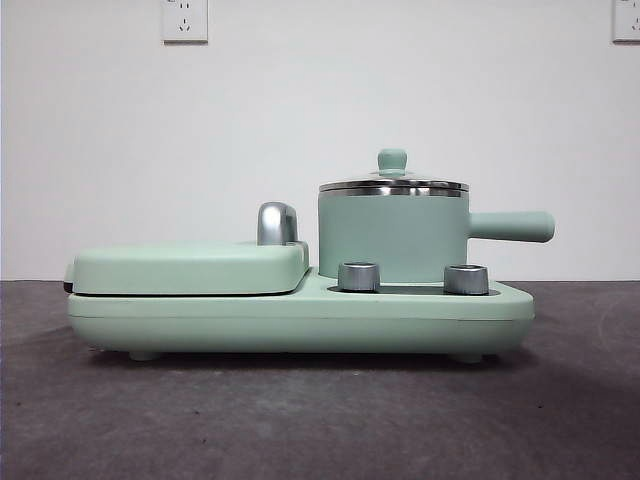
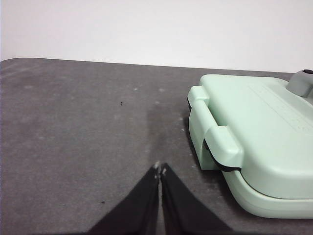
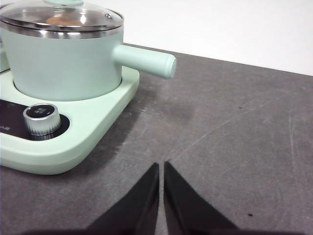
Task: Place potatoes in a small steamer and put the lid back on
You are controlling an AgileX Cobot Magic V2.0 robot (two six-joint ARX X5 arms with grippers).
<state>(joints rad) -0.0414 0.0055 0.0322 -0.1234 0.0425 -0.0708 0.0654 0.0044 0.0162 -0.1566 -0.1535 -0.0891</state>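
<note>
A small mint-green cylindrical steamer pot with a steel rim stands on the right part of a long mint-green cooker base, its straight stubby handle pointing right. A round clear glass lid with a shiny steel rim and a small mint-green knob sits closed on the pot. Through the glass, in the right wrist view, an orange-brown patch shows inside the pot; it looks like the potato, though its shape cannot be made out. Two ribbed steel dials stand on the base at the near side of the pot. On the left part of the base lies a flat, wide mint-green grill cover with a chrome handle at its far right.

The left gripper hangs over the dark grey table, near the left end of the cooker, its two black jaws pressed together and holding nothing. The right gripper hangs over bare table to the right of the cooker, near the pot's handle, its jaws likewise closed on nothing. Neither gripper touches the cooker.
</note>
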